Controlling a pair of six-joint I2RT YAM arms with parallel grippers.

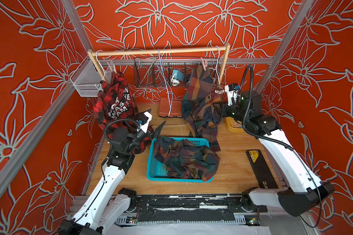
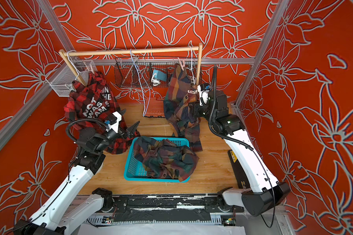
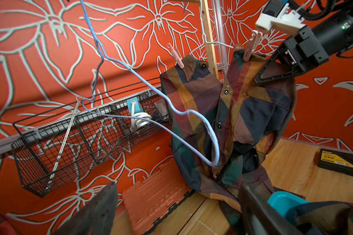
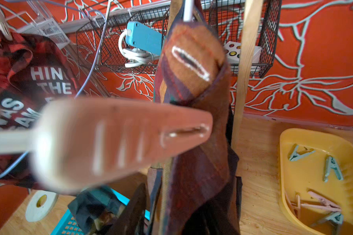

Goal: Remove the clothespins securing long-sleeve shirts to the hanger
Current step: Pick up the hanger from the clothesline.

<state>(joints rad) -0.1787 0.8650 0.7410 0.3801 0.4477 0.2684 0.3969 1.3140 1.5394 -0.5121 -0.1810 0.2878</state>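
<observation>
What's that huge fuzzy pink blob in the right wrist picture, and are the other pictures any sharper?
Right wrist view: the pink clothespin is too close to the lens, so blurred; the yellow tray behind is sharp. Left wrist view: the hanging plaid shirt is crisp. Both top views: sharp and evenly lit across the wooden table.

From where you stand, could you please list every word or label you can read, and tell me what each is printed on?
"HIN" / "THE": white letters on the red-and-black shirt, cut off by folds, right wrist view.
"NOT" / "WAS" / "AM": same shirt, in both top views.
The yellow label on the black case: print too small to read.
Nothing else is legible.
</observation>
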